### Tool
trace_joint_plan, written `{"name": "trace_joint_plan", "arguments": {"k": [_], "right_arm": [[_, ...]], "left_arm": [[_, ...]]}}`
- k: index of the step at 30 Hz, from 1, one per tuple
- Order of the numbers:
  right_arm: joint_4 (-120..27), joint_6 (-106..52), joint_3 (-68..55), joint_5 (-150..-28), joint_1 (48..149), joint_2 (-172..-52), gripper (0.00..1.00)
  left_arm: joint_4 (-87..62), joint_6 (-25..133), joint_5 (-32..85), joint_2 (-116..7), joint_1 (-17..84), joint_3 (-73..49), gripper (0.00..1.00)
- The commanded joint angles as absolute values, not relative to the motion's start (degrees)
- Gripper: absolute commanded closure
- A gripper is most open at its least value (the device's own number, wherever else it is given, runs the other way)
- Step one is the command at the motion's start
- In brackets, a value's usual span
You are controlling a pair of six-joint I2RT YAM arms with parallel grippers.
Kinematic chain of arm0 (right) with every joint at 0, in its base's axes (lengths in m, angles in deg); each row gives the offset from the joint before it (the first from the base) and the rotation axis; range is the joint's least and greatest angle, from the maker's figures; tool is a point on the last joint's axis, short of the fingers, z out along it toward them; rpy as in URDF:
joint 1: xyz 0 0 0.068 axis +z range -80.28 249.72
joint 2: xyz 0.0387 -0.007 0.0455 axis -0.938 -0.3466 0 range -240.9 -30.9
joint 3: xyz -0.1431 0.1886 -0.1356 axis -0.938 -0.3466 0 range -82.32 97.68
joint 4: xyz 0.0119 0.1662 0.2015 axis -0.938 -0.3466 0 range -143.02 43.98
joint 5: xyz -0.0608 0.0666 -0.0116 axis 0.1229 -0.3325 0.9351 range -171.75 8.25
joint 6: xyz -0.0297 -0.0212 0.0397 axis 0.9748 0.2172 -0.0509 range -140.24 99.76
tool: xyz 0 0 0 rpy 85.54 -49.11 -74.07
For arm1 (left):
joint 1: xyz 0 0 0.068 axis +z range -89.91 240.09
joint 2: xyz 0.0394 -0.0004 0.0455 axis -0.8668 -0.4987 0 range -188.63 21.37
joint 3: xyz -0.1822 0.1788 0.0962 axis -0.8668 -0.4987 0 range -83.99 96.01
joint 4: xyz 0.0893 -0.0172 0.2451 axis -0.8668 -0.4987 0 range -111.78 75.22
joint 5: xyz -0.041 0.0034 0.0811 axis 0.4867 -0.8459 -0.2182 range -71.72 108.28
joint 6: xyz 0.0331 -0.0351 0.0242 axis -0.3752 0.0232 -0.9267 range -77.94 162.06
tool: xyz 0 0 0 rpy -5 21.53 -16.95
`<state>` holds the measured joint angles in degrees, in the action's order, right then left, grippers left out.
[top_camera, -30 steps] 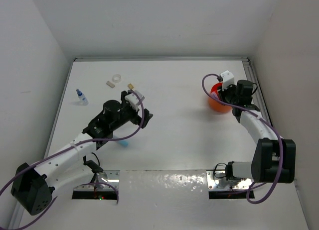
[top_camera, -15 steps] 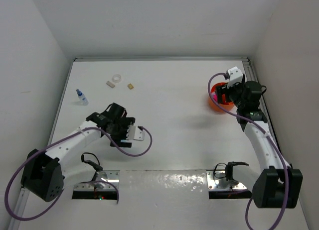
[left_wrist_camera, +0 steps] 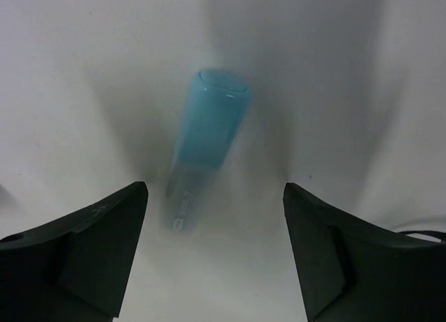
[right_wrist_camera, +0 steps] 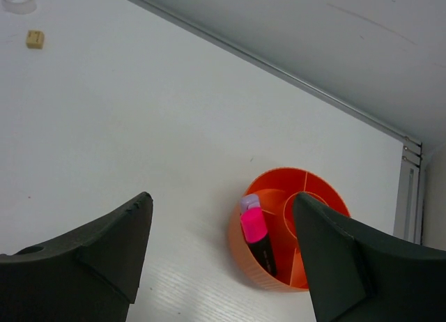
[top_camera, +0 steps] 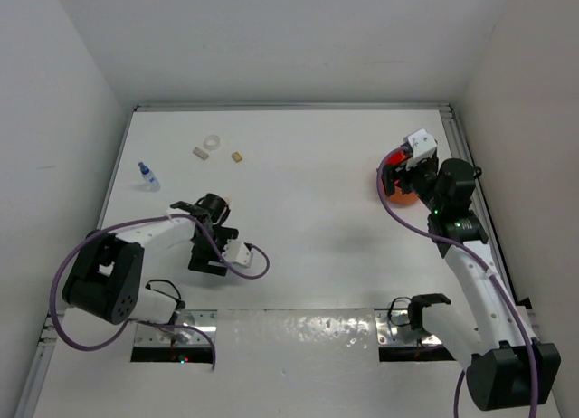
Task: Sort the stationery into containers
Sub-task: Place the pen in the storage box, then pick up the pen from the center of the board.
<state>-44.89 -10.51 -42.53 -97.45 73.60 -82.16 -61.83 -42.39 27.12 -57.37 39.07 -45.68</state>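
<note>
The white table (top_camera: 317, 219) was seen from above, filling most of the top view. The left arm (top_camera: 149, 230) was bent low at the lower left, and the right arm (top_camera: 479, 287) was stretched up the right side. The orange tub (right_wrist_camera: 240, 249) was set near the upper right of the table, under the right gripper (right_wrist_camera: 221, 196), whose jaws were spread wide with nothing held. The left gripper (left_wrist_camera: 214, 196) was also spread wide. The light-blue highlighter (left_wrist_camera: 205, 137) was laid flat on the table between its fingers and was touched by neither.

In 1 part of the tub the black marker (right_wrist_camera: 259, 244) with its pink cap was leaned, with a small lilac piece (right_wrist_camera: 249, 201) just above the cap. At the upper left the blue-capped bottle (top_camera: 147, 175), the clear tape ring (top_camera: 212, 143) and 2 beige blocks (top_camera: 200, 151) were seen on the table, well apart from the tub.
</note>
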Motion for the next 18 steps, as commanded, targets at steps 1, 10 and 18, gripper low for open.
{"name": "trace_joint_plan", "arguments": {"k": [1,10,18], "right_arm": [[-44.5,-12.7,-42.8,-98.4,74.6,-80.6,0.21],[-44.6,-14.4,-43.6,-98.0,76.0,-78.2,0.22],[-50.0,-22.6,-39.8,-91.1,79.6,-78.3,0.24]], "left_arm": [[-54.9,-43.5,27.9,-58.2,40.4,-47.5,0.25],[-46.6,-40.1,29.8,-57.6,40.3,-51.7,0.78],[-49.8,-20.8,43.7,-53.2,41.1,-42.5,1.00]]}}
